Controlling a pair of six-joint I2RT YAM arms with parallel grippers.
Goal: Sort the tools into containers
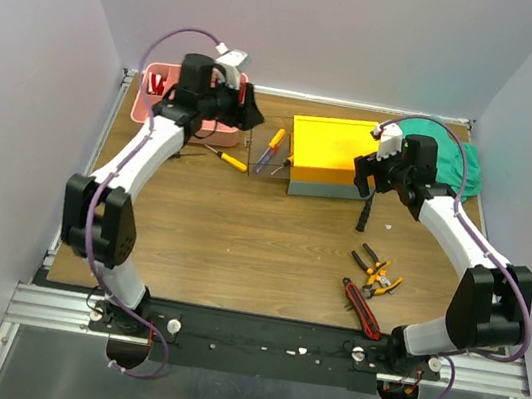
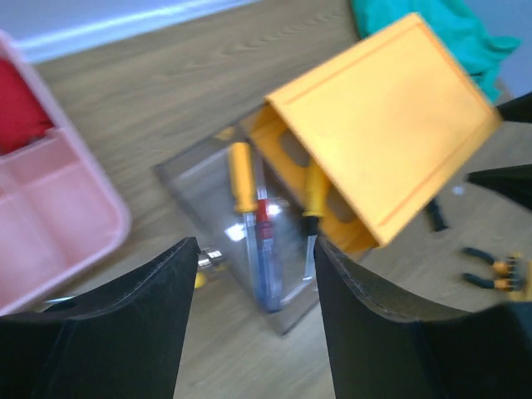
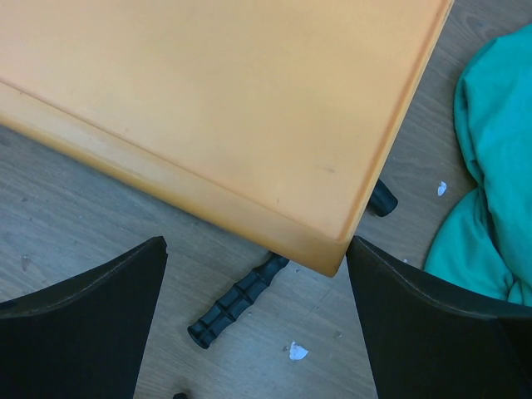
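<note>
bench point(image 1: 237, 256): wood; carries both containers and all the loose tools.
toolbox point(image 1: 335, 145): grey, yellow lid, back centre. The lid looks shut, so nothing can go in yet.
pink tray point(image 1: 141, 111): back left, square compartments, something red in one.
green cloth point(image 1: 452, 153): bunched just right of the toolbox. Leave it.
right hand point(image 3: 256, 249): fingers spread, empty, above the toolbox's near right corner.
left hand point(image 2: 256, 243): fingers spread, empty, above the screwdrivers.
hammer point(image 3: 237, 303): black grip on the bench, head end hidden under the lid corner. Probably the right hand's next pick: straddle the ribbed grip crosswise, clear of the lid edge.
cutter point(image 1: 362, 309): near right, well apart from the toolbox.
pliers point(image 1: 376, 273): just behind the cutter.
screwdrivers point(image 2: 243, 174): close together in a clear holder between tray and toolbox, but for one on the bench in front of the tray. Take one handle at a time.
</note>
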